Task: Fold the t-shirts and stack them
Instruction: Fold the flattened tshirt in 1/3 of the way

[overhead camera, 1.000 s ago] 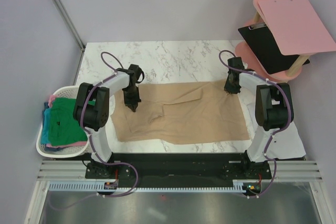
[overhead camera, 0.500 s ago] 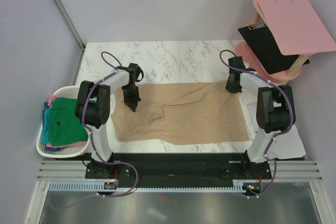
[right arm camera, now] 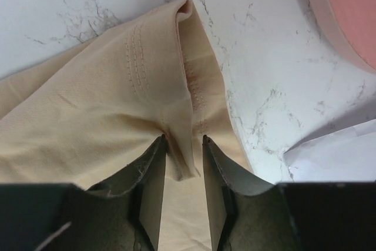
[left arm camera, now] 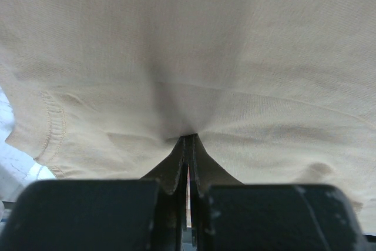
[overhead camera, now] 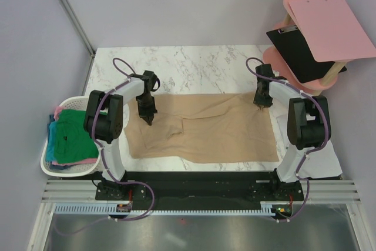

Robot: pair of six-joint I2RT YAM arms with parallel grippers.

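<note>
We find the tan t-shirt unfolded, left gripper pinching it, right gripper parted astride its hem; other t-shirts sit in the basket.

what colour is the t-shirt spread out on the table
Plain tan, no print. The t-shirt shows best in the top external view.

Tan t-shirt fills pretty much the whole frame. Bottom center, the left gripper is pinched tight on a bit of it, stitched hem at lower left.
</note>
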